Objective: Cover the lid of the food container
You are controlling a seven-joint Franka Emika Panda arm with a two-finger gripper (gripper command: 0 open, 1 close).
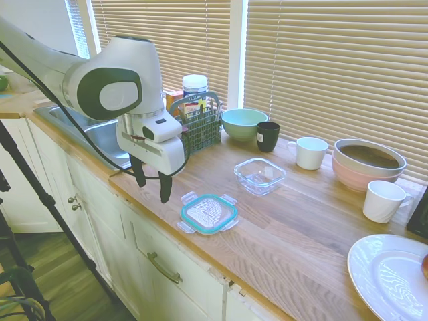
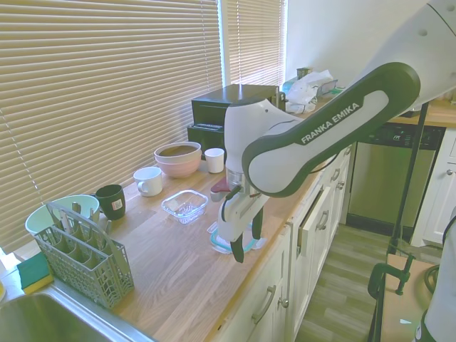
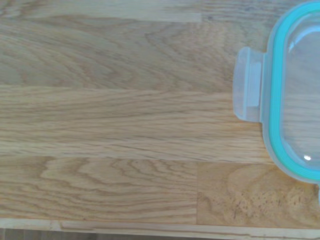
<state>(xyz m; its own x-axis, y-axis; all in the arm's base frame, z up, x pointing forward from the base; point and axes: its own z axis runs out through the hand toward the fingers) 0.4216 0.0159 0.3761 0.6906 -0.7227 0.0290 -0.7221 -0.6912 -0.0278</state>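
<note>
First exterior view: wooden counter (image 1: 301,234) under slatted blinds (image 1: 334,60), sink (image 1: 100,134) at one end.
Gripper (image 1: 152,184) open, empty, hovering beside lid (image 1: 208,213), which lies flat near the counter's front edge; container (image 1: 259,176) just behind, apart.

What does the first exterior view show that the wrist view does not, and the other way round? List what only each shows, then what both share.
Only the first exterior view shows the pincer, open and empty beside the lid, the open food container behind the lid, the green bowl, the black cup and the plate. Only the wrist view shows the wood grain close up and one clear snap tab in detail. Both show the teal-rimmed lid lying flat on the wooden counter.
</note>
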